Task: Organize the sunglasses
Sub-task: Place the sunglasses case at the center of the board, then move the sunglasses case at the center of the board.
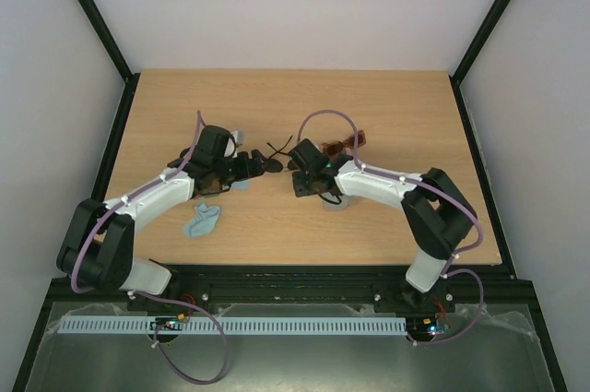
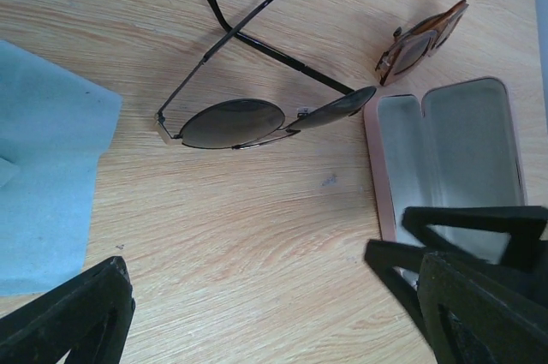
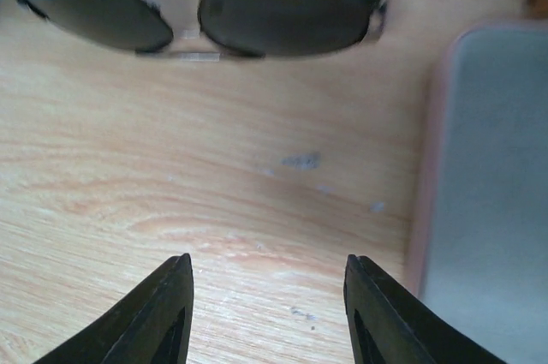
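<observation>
Wire aviators (image 2: pixel 235 122) flat on the table, arms unfolded and crossed, just beside the open pink case (image 2: pixel 454 146); brown pair (image 2: pixel 424 38) near the case's far corner. Jaws: left gripper (image 2: pixel 257 270) wide, empty; right gripper (image 3: pixel 267 261) partly apart, empty. Risk: the crossed arms snag the case rim, or the thin frame slips when pinched.

arms (image 1: pixel 378 187): white links, black joints; cables (image 1: pixel 323 112): purple; gripper fingers (image 3: pixel 163 321): black, wedge-shaped

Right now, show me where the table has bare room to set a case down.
Free: the table's far strip beyond the aviator sunglasses and brown sunglasses, and the near edge right of the blue cloth. Crowded: mid-table, where the aviators and open pink case sit close together.
</observation>
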Controlling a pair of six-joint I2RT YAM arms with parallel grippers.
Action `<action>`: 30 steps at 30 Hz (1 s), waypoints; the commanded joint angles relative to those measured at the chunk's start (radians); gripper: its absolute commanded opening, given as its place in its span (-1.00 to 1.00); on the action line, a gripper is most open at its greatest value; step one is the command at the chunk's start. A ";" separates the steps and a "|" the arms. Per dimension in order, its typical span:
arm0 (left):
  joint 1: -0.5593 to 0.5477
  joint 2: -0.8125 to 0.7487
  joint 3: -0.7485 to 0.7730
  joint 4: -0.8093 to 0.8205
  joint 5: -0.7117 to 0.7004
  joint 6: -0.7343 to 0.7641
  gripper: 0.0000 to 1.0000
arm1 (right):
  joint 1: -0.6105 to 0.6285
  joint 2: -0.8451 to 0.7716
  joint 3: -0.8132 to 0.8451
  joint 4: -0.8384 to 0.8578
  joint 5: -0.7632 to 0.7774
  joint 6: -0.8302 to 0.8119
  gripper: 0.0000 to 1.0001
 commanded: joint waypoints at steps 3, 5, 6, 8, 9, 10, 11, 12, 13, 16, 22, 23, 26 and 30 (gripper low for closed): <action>-0.004 -0.028 0.005 -0.032 -0.029 0.001 0.84 | -0.050 0.078 -0.044 0.043 -0.171 0.065 -0.08; -0.004 -0.029 0.006 -0.032 -0.030 0.001 0.84 | -0.066 0.077 -0.064 0.044 -0.173 0.072 -0.08; -0.004 -0.029 0.006 -0.032 -0.031 0.002 0.85 | -0.073 0.073 -0.074 0.045 -0.173 0.074 -0.08; -0.004 -0.026 0.007 -0.032 -0.033 0.000 0.84 | -0.086 0.066 -0.095 0.037 -0.160 0.077 -0.08; -0.004 -0.024 0.008 -0.031 -0.033 0.000 0.84 | -0.092 0.064 -0.105 0.031 -0.137 0.083 -0.08; -0.004 -0.021 0.009 -0.031 -0.034 -0.001 0.84 | -0.096 0.064 -0.115 0.026 -0.100 0.089 -0.08; -0.004 -0.020 0.010 -0.032 -0.038 -0.007 0.84 | -0.101 0.064 -0.126 0.022 -0.076 0.095 -0.08; -0.004 -0.017 0.011 -0.032 -0.042 -0.012 0.84 | -0.106 0.064 -0.135 0.019 -0.054 0.104 -0.08; -0.004 -0.015 0.012 -0.032 -0.044 -0.015 0.85 | -0.113 0.063 -0.145 0.015 -0.029 0.114 -0.08; -0.004 -0.014 0.014 -0.033 -0.052 -0.022 0.84 | -0.123 0.056 -0.163 0.007 0.046 0.145 -0.07; -0.004 -0.007 0.022 -0.077 -0.137 -0.029 0.85 | -0.132 0.070 -0.166 -0.006 0.171 0.180 -0.05; -0.004 -0.004 0.022 -0.087 -0.157 -0.030 0.84 | -0.132 0.074 -0.166 -0.009 0.196 0.185 -0.05; -0.005 0.005 0.020 -0.115 -0.211 -0.031 0.83 | -0.134 0.091 -0.158 -0.021 0.288 0.192 -0.04; -0.008 0.023 0.019 -0.149 -0.266 -0.027 0.80 | -0.142 0.102 -0.152 -0.041 0.352 0.195 -0.03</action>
